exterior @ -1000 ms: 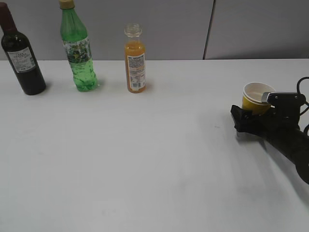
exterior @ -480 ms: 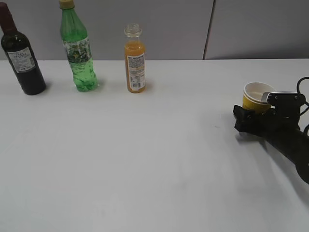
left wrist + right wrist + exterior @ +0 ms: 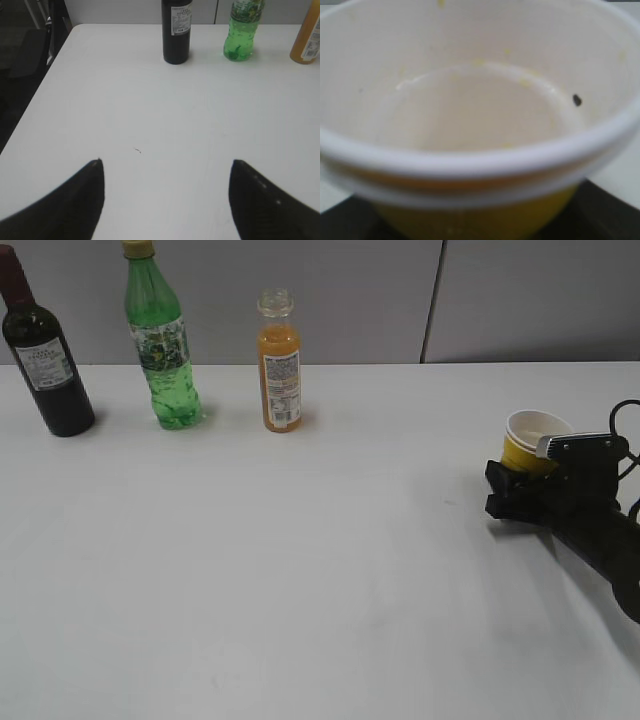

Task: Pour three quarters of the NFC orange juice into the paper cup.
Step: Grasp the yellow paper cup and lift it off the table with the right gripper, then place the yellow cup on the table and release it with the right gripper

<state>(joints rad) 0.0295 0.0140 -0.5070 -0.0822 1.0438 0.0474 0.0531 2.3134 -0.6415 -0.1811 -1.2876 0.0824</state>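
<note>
The NFC orange juice bottle (image 3: 280, 365) stands upright and uncapped at the back of the white table; its edge also shows in the left wrist view (image 3: 306, 40). The yellow paper cup (image 3: 528, 440) is at the right, held between the fingers of my right gripper (image 3: 530, 472). In the right wrist view the cup (image 3: 480, 110) fills the frame, white inside with a dark speck and no juice. My left gripper (image 3: 166, 170) is open and empty over bare table, far from the bottles. It is out of the exterior view.
A green bottle (image 3: 160, 345) and a dark wine bottle (image 3: 42, 355) stand left of the juice along the back wall. The table's left edge (image 3: 35, 95) drops off beside a dark chair.
My right gripper has closed on the paper cup. The bottles have not moved.
</note>
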